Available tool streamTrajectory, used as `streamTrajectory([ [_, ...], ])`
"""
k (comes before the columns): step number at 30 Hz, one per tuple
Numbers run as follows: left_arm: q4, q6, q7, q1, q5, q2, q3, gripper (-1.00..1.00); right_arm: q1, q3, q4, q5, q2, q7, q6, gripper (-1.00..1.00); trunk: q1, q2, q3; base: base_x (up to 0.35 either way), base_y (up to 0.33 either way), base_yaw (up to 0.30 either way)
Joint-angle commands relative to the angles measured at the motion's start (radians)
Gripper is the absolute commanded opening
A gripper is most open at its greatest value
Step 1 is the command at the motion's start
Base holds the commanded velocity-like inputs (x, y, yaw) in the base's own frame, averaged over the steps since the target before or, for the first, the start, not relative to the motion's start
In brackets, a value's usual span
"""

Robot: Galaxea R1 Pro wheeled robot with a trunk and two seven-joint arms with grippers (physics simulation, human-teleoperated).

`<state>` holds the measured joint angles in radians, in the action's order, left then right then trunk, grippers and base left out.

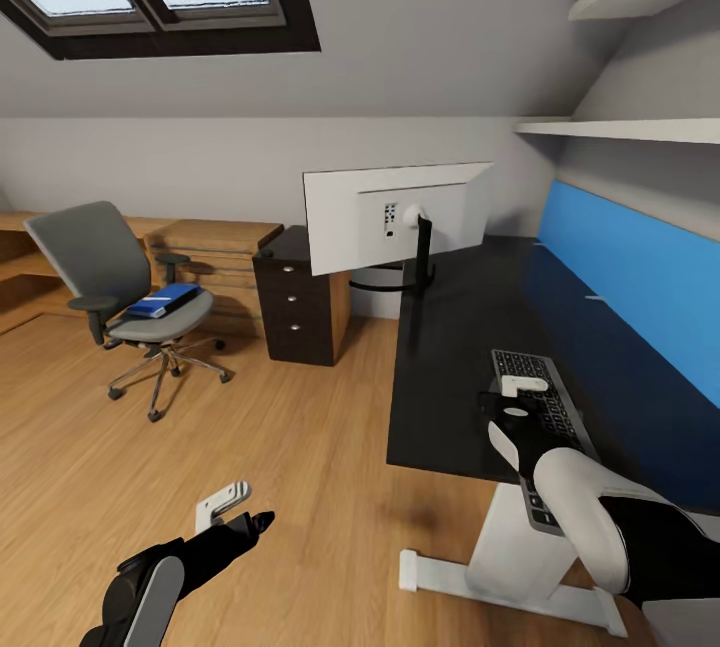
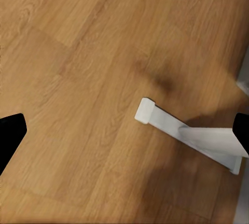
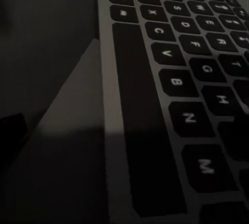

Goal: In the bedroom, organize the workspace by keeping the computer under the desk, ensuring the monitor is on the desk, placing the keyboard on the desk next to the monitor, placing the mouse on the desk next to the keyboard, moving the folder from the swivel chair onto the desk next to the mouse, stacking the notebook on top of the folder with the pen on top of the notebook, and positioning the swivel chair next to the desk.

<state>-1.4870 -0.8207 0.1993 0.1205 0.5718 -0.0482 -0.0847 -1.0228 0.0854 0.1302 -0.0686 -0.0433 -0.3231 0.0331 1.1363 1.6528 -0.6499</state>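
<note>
One step is in hand: we place the keyboard (image 1: 540, 417) with the right end effector (image 1: 522, 399), grip unclear, on the surface (image 1: 450, 347); next, the folder (image 1: 163, 300).

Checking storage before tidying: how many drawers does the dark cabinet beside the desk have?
3, stacked vertically on the front of the cabinet, between the chair and desk. Others may be hidden.

The right arm (image 1: 590, 517) covers the middle of the keyboard (image 1: 540, 397), and it also hides how the right gripper's (image 1: 522, 397) fingers stand. The monitor (image 1: 395, 212) shows just its white back. The folder (image 1: 163, 300) on the swivel chair (image 1: 130, 302) is too small to read. The desk (image 1: 470, 327) is cut off at the right.
</note>
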Motion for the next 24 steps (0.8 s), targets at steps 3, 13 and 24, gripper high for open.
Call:
streamTrajectory([
  [3, 0.001, -0.001, 0.009, 0.001, 0.01, -0.001, -0.002, 1.0, 0.0, 0.02, 0.0, -0.002, 0.0, -0.001, 0.005, 1.0, -0.012, -0.021, 0.008, 0.0, 0.0, 0.0],
  [13, 0.032, 0.001, 0.009, 0.001, 0.007, -0.001, 0.001, 1.0, 0.0, 0.02, 0.004, -0.002, 0.0, -0.001, 0.005, 1.0, -0.05, -0.091, 0.04, 0.0, 0.0, 0.0],
  [24, 0.042, 0.002, 0.009, 0.001, 0.005, -0.001, 0.001, 1.0, 0.0, 0.02, 0.006, 0.0, 0.003, -0.001, 0.004, 1.0, -0.092, -0.168, 0.074, 0.0, 0.0, 0.0],
])
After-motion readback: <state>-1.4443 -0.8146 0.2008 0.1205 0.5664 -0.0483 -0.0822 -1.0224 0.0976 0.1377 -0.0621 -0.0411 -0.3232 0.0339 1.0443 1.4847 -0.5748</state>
